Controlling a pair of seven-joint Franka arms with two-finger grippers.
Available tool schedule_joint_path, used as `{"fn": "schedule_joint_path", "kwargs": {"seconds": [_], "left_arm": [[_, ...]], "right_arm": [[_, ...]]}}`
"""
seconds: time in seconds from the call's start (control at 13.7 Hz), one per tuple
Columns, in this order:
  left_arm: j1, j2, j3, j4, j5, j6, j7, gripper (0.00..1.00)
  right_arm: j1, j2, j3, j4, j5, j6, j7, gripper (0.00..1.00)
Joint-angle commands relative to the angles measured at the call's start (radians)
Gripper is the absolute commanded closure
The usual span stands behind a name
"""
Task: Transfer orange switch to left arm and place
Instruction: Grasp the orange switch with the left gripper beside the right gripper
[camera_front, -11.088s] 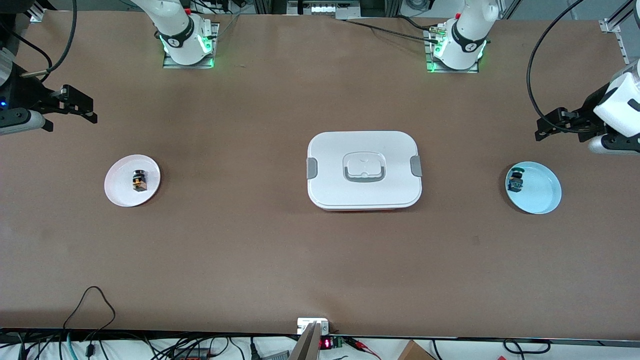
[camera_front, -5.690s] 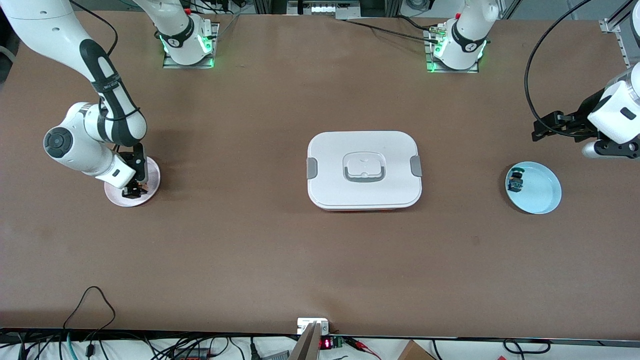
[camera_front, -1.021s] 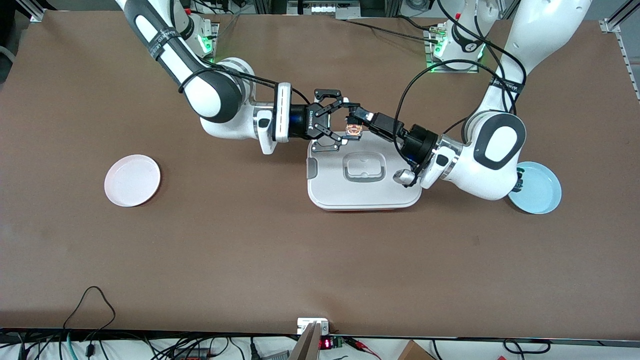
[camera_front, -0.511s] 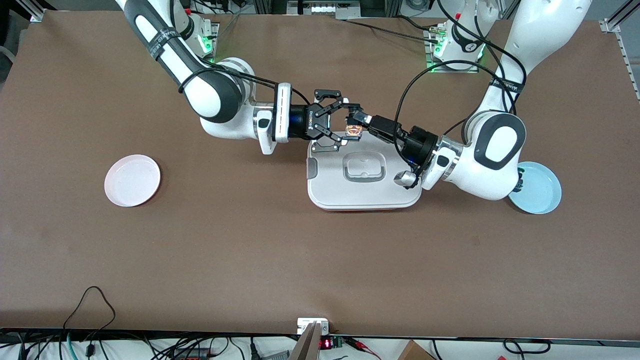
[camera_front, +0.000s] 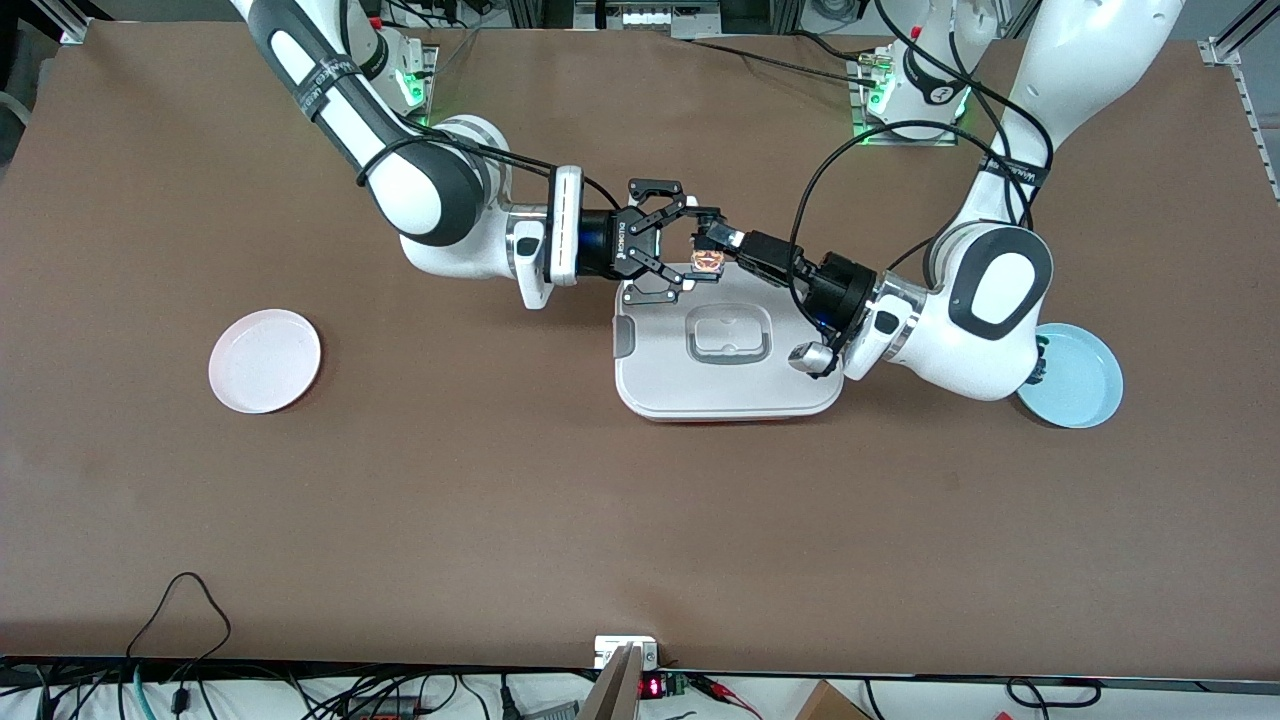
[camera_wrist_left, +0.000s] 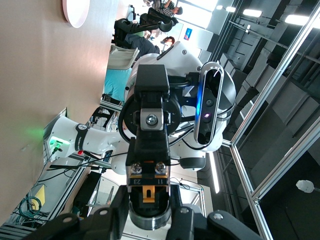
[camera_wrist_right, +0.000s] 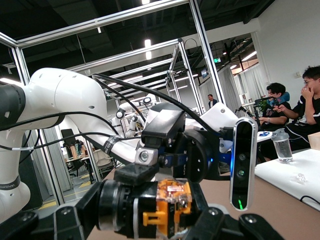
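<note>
The orange switch (camera_front: 708, 261) is gripped in the left claw (camera_front: 712, 244) above the box (camera_front: 727, 378) edge farthest from the front camera, while the right claw (camera_front: 678, 246) is also closed on it over the brown surface (camera_front: 500, 480).

white arms (camera_front: 420, 190); black grippers (camera_front: 655, 245)
</note>
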Motion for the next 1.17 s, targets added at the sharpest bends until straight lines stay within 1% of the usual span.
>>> {"fn": "schedule_joint_path", "kwargs": {"seconds": [0.0, 0.15, 1.09], "left_arm": [[0.006, -0.02, -0.001, -0.021, -0.015, 0.01, 0.018, 0.88], [0.009, -0.02, -0.001, -0.021, -0.013, 0.01, 0.019, 0.91], [0.009, -0.02, -0.001, -0.018, -0.008, 0.01, 0.019, 0.91]], "right_arm": [[0.003, 0.004, 0.007, 0.013, 0.024, 0.011, -0.028, 1.0], [0.003, 0.004, 0.007, 0.013, 0.024, 0.011, -0.028, 1.0], [0.002, 0.004, 0.007, 0.013, 0.021, 0.008, -0.026, 1.0]]}}
